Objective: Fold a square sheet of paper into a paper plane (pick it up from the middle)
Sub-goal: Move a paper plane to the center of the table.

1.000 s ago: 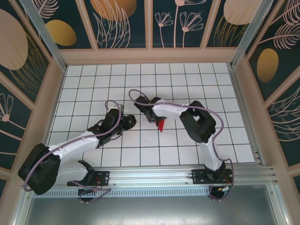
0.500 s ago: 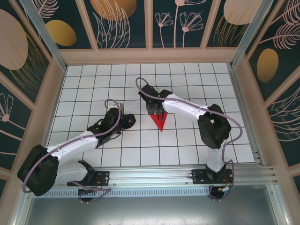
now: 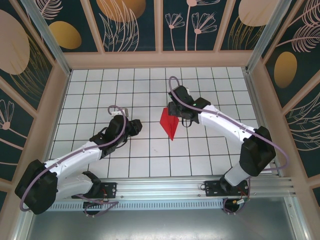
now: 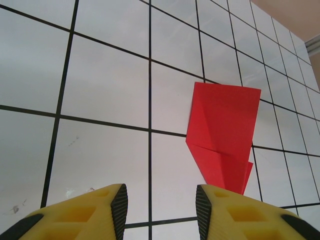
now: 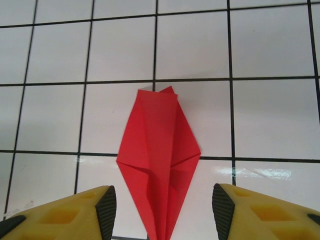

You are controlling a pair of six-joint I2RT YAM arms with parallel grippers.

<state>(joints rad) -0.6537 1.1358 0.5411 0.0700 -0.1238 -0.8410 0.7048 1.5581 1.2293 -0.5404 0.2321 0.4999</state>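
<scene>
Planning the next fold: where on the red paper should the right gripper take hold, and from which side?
Likely the wide middle of the paper, from straight above, with the right gripper astride the centre crease. It lies flat on the table, so no edge offers itself; the layered flaps there may lift.

We'd call this a robot test cell in some lab, definitely not anybody's home. The white gridded table (image 3: 100, 165) is boxed in. Behind it and on both sides stand dark teal wall panels (image 3: 132, 25) painted with gold leaves and flowers, set in pale wooden framing (image 3: 160, 59) with metal corner posts (image 3: 46, 35). Along the table's near edge runs an aluminium rail (image 3: 165, 189), with the left arm (image 3: 75, 154) and right arm (image 3: 225, 122) bolted to it.
</scene>
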